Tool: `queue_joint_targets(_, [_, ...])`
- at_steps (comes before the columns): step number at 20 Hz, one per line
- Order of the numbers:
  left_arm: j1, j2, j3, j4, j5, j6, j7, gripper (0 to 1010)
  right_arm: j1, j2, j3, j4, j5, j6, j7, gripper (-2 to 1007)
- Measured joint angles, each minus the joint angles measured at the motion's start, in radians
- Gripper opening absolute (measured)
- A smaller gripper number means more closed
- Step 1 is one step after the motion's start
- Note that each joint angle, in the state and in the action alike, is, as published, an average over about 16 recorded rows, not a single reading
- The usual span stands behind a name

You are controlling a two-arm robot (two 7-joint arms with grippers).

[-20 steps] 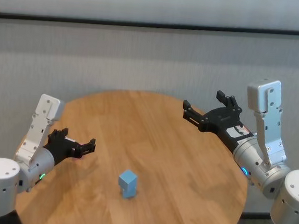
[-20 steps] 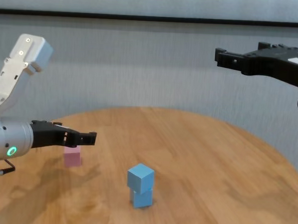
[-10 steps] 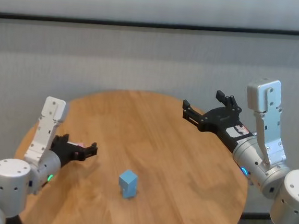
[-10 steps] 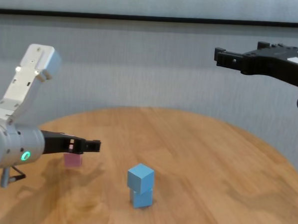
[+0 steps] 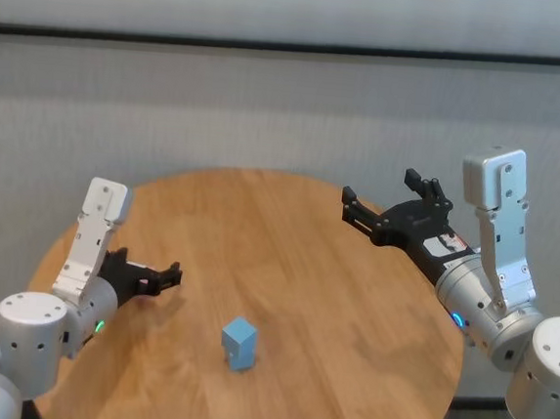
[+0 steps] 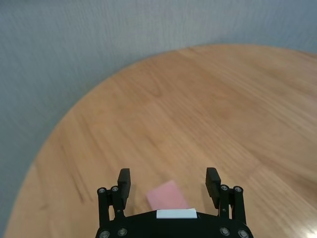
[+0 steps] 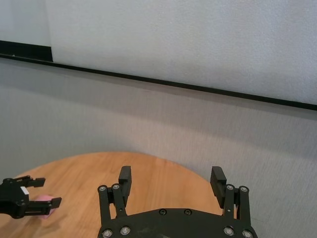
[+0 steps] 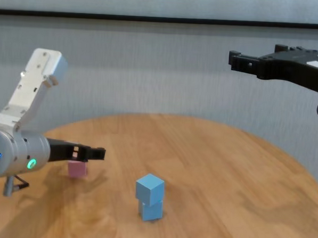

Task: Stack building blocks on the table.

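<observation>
Three building blocks counted on table (image 8: 225,170): two light blue, one pale pink.
Light blue blocks: two, stacked, upper block (image 8: 150,188) on lower block (image 8: 152,210), toward table's near edge.
Pale pink block (image 8: 77,168): one, single, near table's left edge.
Table: one, round, wood.
Grippers seen: two, left gripper (image 8: 96,153), right gripper (image 5: 384,194).

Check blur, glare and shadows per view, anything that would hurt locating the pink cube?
Left wrist view: pink cube soft-edged, table grain smeared, a bright glare patch at one table corner. Chest view: sharp; left gripper half covers the pink cube and throws a soft shadow on the wood; blue stack crisp. Head view: even light, pink cube hidden behind the left gripper. Right wrist view: mostly wall, right gripper clear.
</observation>
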State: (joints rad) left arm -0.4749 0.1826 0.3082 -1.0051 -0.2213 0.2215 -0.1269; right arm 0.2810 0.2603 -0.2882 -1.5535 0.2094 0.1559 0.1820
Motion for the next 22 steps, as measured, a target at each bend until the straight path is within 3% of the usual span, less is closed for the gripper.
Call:
queue_joint_targets(12, [0.034, -0.006, -0.026, -0.06, 0.018, 0.07, 0.01, 1000, 0.0, 0.0, 0.0, 0.0, 0.0, 0.0, 0.0, 1004])
queue_joint_targets(22, [0.044, -0.021, -0.046, -0.076, 0.028, 0.114, 0.011, 1000, 0.0, 0.0, 0.0, 0.0, 0.0, 0.0, 0.0, 1005])
